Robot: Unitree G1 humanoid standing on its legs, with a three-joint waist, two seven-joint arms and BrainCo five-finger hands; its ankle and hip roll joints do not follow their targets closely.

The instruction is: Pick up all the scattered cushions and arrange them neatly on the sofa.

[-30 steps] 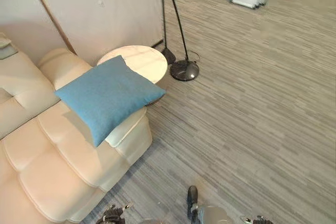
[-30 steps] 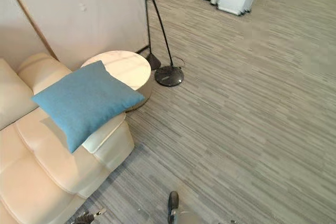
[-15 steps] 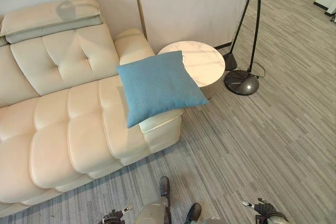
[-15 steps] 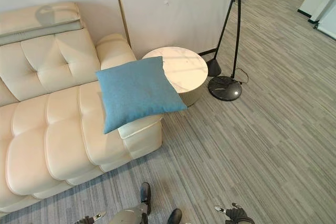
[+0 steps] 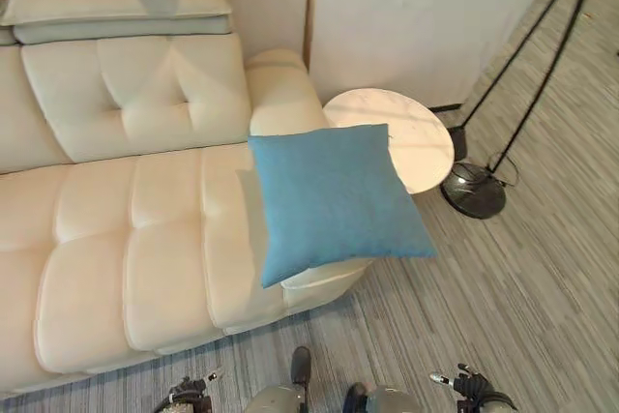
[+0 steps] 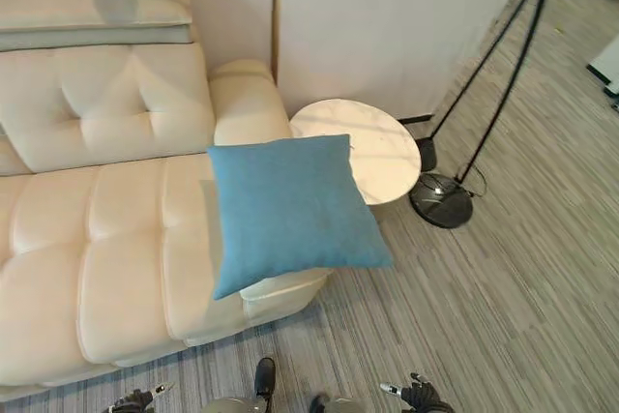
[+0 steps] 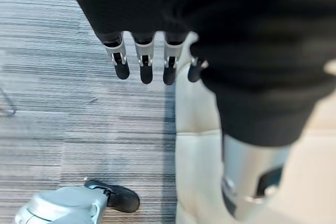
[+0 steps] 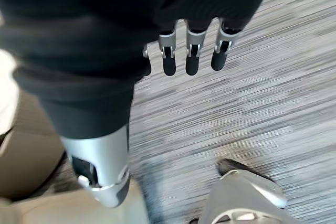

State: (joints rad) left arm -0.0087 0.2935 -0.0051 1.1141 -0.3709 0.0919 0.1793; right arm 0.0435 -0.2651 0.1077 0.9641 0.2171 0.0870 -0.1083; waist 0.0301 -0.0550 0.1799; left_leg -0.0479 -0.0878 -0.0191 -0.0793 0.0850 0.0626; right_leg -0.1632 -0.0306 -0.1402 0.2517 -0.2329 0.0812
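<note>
Left hand and right hand hang low over the grey striped carpet, fingers straight, holding nothing. Beyond, the square blue fabric cushion lies on the cream tufted leather sofa, overhanging its end beside the round white marble side table.

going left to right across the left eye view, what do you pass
sofa → blue cushion → round side table → floor lamp base

A living-room setting: cream tufted sofa, round marble side table, floor lamp, striped grey carpet.
</note>
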